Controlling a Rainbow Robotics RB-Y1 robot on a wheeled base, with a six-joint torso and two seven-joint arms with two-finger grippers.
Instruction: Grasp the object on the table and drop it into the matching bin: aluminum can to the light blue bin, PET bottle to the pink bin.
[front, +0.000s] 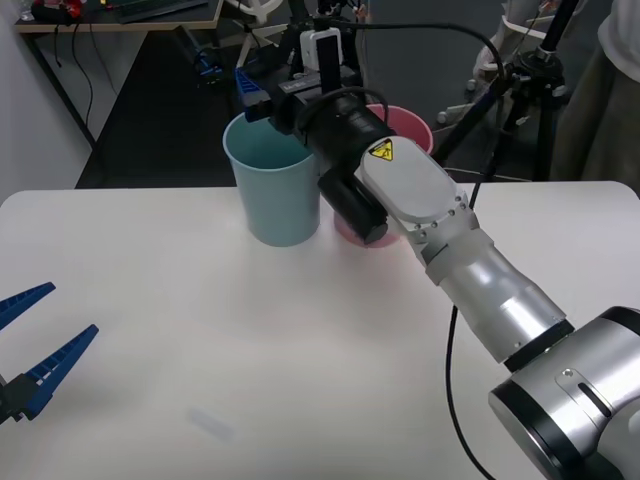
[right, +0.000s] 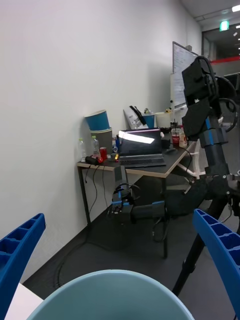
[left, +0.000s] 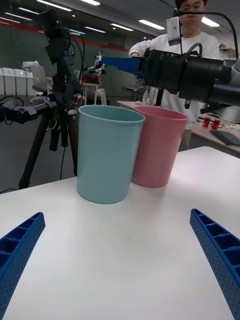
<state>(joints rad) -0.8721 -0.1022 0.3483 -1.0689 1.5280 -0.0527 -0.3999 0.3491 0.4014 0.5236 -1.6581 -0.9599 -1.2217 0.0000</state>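
I am seeing no brand names or readable words; the one marking is a yellow triangular warning sticker sitting on the white housing of my right arm, and a small green sign high in the right wrist view is too small for me to read.

My right gripper is hovering over the far rim of the light blue bin, with its blue ribbed fingers spreading wide apart and nothing between them. In the right wrist view the bin's rolled rim is lying directly between and below the two fingers. I am not able to pick out the can, so I cannot say where it is lying relative to the pincer; the bin's inside, as far as the front view is showing it, looks plain teal.

The pink bin is standing just beside the light blue one, touching or nearly touching it, largely hidden behind my right arm.

My left gripper is held well above the near left part of the white table, fingers splayed wide and holding nothing, pointing toward both bins.
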